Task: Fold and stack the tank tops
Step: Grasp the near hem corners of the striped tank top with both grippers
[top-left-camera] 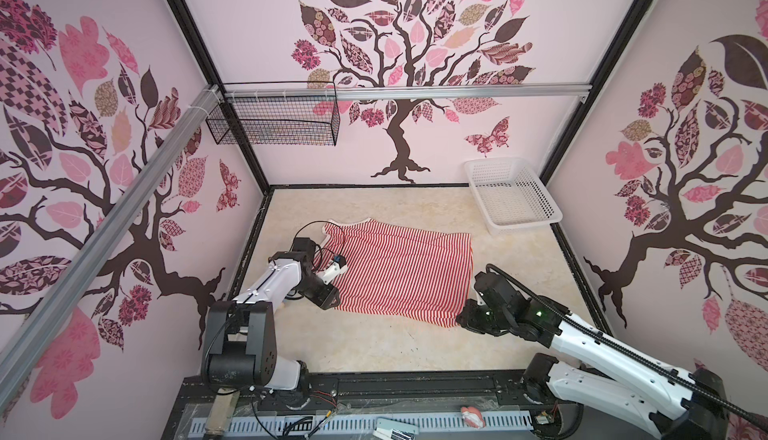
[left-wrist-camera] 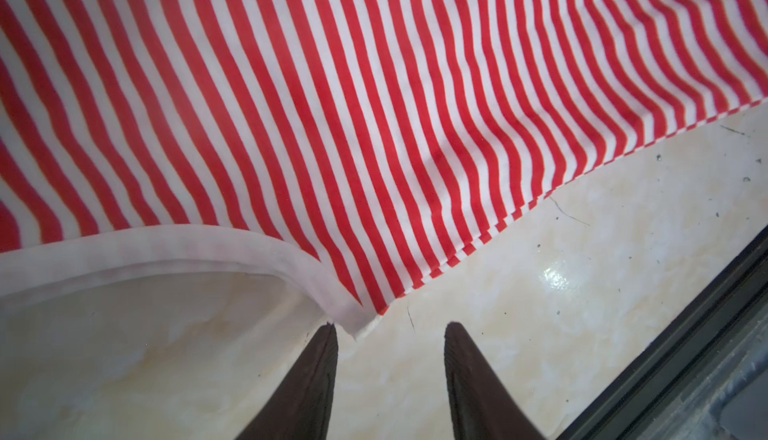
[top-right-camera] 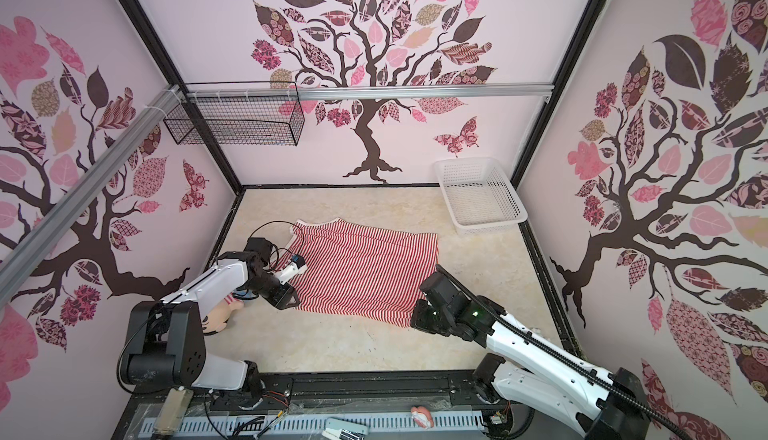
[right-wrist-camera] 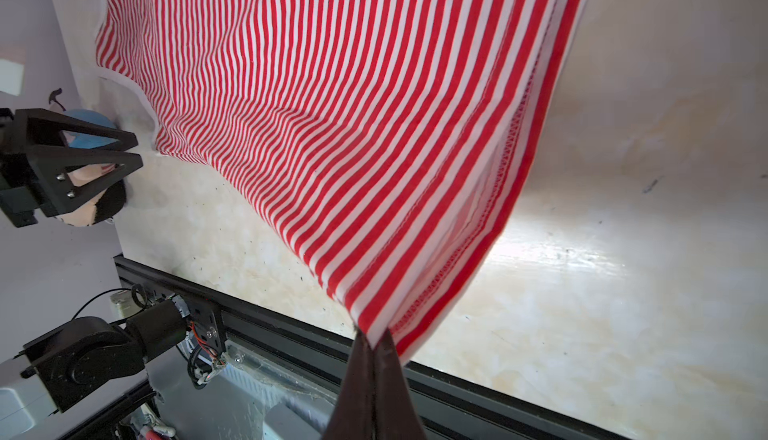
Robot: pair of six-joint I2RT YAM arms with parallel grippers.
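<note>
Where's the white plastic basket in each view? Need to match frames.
Top views: white plastic basket sits in the far right corner of the table, beyond the striped tank top.
Left wrist: not in it.
Right wrist: not in it.
Shared landmark: the tank top, seen in all four.

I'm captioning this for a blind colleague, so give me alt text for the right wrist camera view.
The right gripper is shut on a hem corner of the red-and-white striped tank top, lifting it off the pale table. The open left gripper sits by its far edge.
</note>
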